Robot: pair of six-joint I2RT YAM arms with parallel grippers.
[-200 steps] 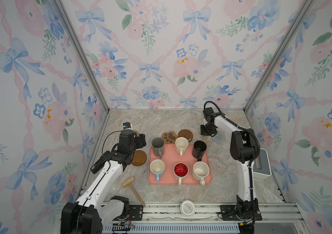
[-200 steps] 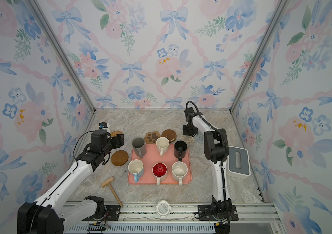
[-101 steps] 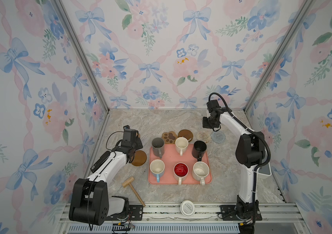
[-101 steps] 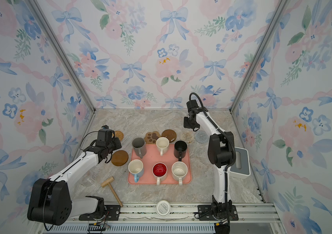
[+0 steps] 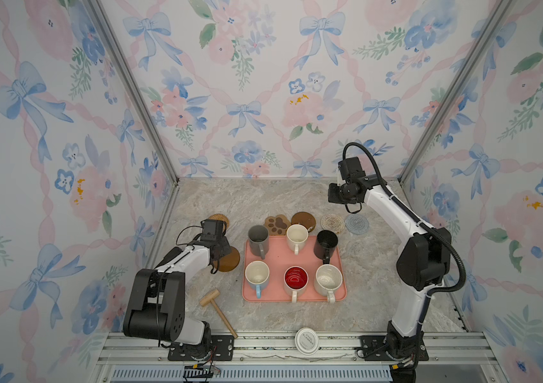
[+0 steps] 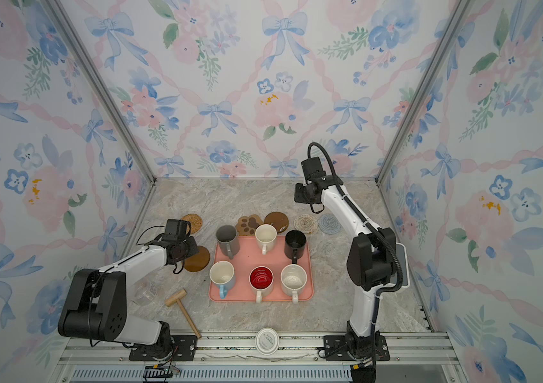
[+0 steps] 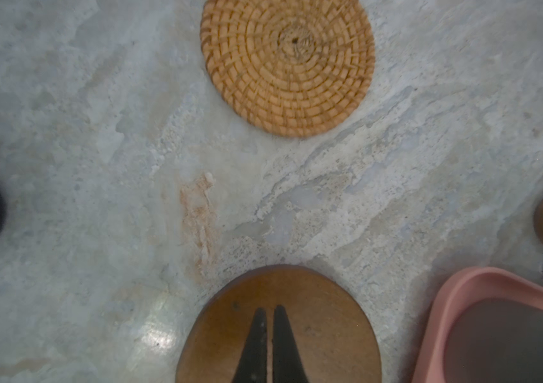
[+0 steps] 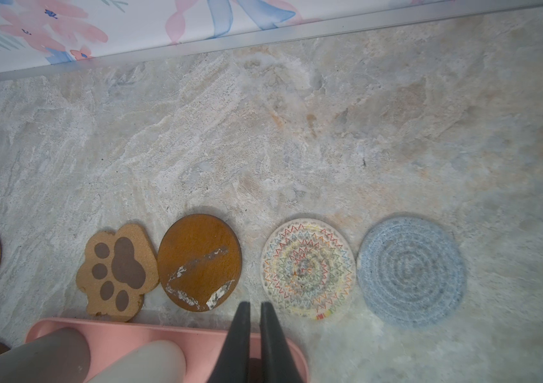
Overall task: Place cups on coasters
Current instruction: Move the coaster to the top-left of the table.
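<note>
Six cups stand on the pink tray [image 5: 280,258]: grey [image 5: 258,237], cream-white [image 5: 297,236] and black [image 5: 326,242] behind, light blue [image 5: 256,277], red-inside [image 5: 295,280] and speckled [image 5: 328,280] in front. Behind the tray lie the paw coaster [image 5: 276,224], a wooden round [image 5: 304,221], the cream woven [image 5: 332,223] and the grey-blue coaster [image 5: 357,224]. The rattan coaster [image 7: 288,64] lies far left. My left gripper [image 7: 270,310] is shut, empty, over the other wooden round [image 7: 323,331]. Raised above the tray's back edge, my right gripper [image 8: 252,303] is shut and holds nothing.
A wooden mallet [image 5: 217,310] lies left of the tray's front. On the front rail sits a white round lid [image 5: 306,341]. A clear plastic piece [image 6: 145,291] lies by the left arm's base, a white box [image 6: 401,265] behind the right arm. Floral walls close in on three sides.
My left gripper has gone from open to shut over the wooden round, and that arm has folded back. The right arm has lifted up and away from the woven coasters.
</note>
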